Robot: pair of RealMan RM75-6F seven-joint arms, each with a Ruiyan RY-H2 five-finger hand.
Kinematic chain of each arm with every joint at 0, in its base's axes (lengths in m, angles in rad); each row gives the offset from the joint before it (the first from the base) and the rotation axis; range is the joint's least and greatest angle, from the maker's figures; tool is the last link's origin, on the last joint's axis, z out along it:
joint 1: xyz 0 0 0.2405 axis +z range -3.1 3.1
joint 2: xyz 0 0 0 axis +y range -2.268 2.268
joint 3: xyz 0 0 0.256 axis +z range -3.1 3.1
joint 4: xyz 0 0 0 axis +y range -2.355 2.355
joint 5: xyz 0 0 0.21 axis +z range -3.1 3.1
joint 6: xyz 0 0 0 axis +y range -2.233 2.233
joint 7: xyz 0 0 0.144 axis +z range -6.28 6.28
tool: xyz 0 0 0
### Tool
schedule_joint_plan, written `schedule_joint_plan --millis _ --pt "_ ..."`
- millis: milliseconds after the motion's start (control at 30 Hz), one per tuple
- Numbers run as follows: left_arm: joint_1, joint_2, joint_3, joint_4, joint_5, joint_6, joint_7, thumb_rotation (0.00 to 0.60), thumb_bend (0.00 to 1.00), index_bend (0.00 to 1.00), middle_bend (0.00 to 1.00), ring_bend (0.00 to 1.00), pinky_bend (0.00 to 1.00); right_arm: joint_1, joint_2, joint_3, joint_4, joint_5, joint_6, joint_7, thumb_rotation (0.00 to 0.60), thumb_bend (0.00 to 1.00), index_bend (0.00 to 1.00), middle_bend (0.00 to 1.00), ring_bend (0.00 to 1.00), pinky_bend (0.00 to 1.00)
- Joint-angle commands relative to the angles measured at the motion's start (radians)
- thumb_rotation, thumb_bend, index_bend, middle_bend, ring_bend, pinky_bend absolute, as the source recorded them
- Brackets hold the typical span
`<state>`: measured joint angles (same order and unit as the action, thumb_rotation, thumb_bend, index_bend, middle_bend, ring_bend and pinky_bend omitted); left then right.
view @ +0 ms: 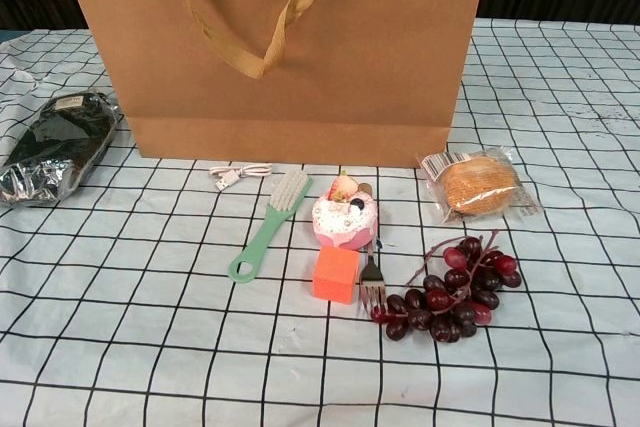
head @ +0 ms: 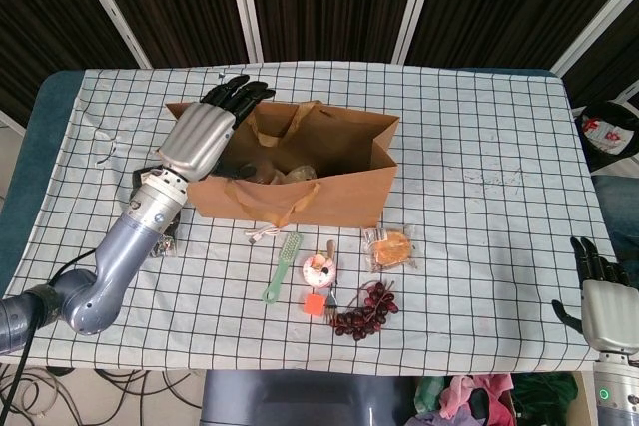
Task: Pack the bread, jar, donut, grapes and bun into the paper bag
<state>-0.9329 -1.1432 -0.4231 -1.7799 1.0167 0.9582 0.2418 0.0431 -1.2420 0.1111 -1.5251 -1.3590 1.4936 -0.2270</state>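
Head view shows the left hand [head: 200, 135] empty, fingers spread over the paper bag [head: 339, 192] mouth at its 10 o'clock corner, placed for dropping items inside. Donut [head: 319, 269], bun [head: 390, 247] and grapes [head: 363, 311] wait on the table [head: 479, 147] toward 6 o'clock; the right hand [head: 603, 296] idles, empty, fingers apart.

Silver robot hand [head: 198, 137], black fingers [head: 238, 91]

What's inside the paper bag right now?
Through the open top of the paper bag, the head view shows a jar lying near the middle. The bag's walls cover whatever else is inside.
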Motion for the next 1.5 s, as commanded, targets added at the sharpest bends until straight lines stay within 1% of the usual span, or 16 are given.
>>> schedule_joint_plan --millis 33,233,333,400,500,600,633,667,700,800,900,1000,1100,1233,1300,1500 --pt "0.014 0.027 -0.005 -0.041 0.011 0.056 0.016 0.600 0.00 0.12 0.09 0.00 0.12 -0.001 0.001 0.001 0.000 -0.001 0.004 0.002 0.600 0.15 0.00 0.06 0.19 0.20" --pt "0.083 0.080 -0.016 -0.133 0.078 0.210 0.039 0.600 0.00 0.12 0.10 0.00 0.12 -0.003 0.000 0.001 0.003 -0.007 0.011 0.008 0.600 0.15 0.00 0.07 0.19 0.20" --pt "0.142 0.129 0.009 -0.189 0.148 0.285 0.063 0.600 0.03 0.13 0.10 0.00 0.13 -0.003 0.000 0.000 0.002 -0.010 0.010 0.008 0.600 0.15 0.00 0.07 0.19 0.20" --pt "0.187 0.161 0.038 -0.220 0.199 0.321 0.068 0.600 0.04 0.13 0.10 0.00 0.13 -0.003 0.000 -0.002 0.001 -0.011 0.008 0.008 0.600 0.15 0.00 0.07 0.19 0.20" --pt "0.292 0.237 0.129 -0.283 0.324 0.368 0.044 0.600 0.04 0.13 0.11 0.00 0.13 0.000 -0.003 -0.004 -0.001 -0.012 0.004 0.000 0.600 0.15 0.00 0.07 0.19 0.20" --pt "0.366 0.260 0.196 -0.286 0.450 0.416 -0.026 0.600 0.04 0.14 0.12 0.00 0.13 0.001 -0.006 -0.003 -0.003 -0.012 0.004 -0.006 0.600 0.15 0.00 0.07 0.19 0.20" --pt "0.400 0.262 0.234 -0.275 0.517 0.440 -0.067 0.600 0.04 0.14 0.12 0.00 0.13 0.002 -0.007 -0.003 -0.004 -0.012 0.005 -0.009 0.600 0.15 0.00 0.07 0.19 0.20" --pt "0.416 0.262 0.253 -0.267 0.548 0.452 -0.088 0.600 0.04 0.14 0.12 0.00 0.13 0.002 -0.007 -0.002 -0.005 -0.013 0.005 -0.011 0.600 0.15 0.00 0.07 0.19 0.20" --pt "0.446 0.258 0.291 -0.248 0.606 0.471 -0.128 0.600 0.04 0.14 0.13 0.01 0.13 0.002 -0.008 -0.001 -0.007 -0.013 0.008 -0.014 0.600 0.15 0.00 0.07 0.19 0.20" --pt "0.497 0.244 0.372 -0.187 0.723 0.495 -0.205 0.600 0.04 0.15 0.14 0.02 0.13 0.002 -0.011 -0.001 -0.009 -0.015 0.011 -0.021 0.600 0.15 0.00 0.07 0.19 0.20" --pt "0.536 0.207 0.448 -0.113 0.805 0.498 -0.251 0.600 0.04 0.15 0.15 0.02 0.13 0.003 -0.014 -0.004 -0.008 -0.014 0.008 -0.029 0.600 0.15 0.00 0.07 0.19 0.20" --pt "0.555 0.168 0.505 -0.050 0.862 0.477 -0.275 0.600 0.04 0.15 0.15 0.02 0.13 0.004 -0.016 -0.005 -0.008 -0.014 0.006 -0.032 0.600 0.15 0.00 0.07 0.19 0.20" --pt "0.552 0.132 0.533 -0.018 0.888 0.435 -0.280 0.600 0.04 0.15 0.15 0.04 0.14 0.003 -0.014 -0.004 -0.008 -0.014 0.008 -0.029 0.600 0.15 0.00 0.07 0.19 0.20" --pt "0.514 0.078 0.532 -0.003 0.873 0.333 -0.262 0.600 0.04 0.15 0.15 0.05 0.14 0.001 -0.010 -0.003 -0.010 -0.014 0.010 -0.022 0.600 0.15 0.00 0.07 0.19 0.20" --pt "0.483 0.037 0.520 -0.001 0.846 0.260 -0.246 0.600 0.04 0.15 0.15 0.04 0.14 0.001 -0.009 -0.003 -0.011 -0.016 0.011 -0.020 0.600 0.15 0.00 0.07 0.19 0.20" --pt "0.393 -0.121 0.431 0.041 0.718 0.088 -0.145 0.600 0.04 0.15 0.15 0.04 0.14 0.000 -0.006 -0.005 -0.014 -0.021 0.012 -0.014 0.600 0.15 0.00 0.07 0.19 0.20"
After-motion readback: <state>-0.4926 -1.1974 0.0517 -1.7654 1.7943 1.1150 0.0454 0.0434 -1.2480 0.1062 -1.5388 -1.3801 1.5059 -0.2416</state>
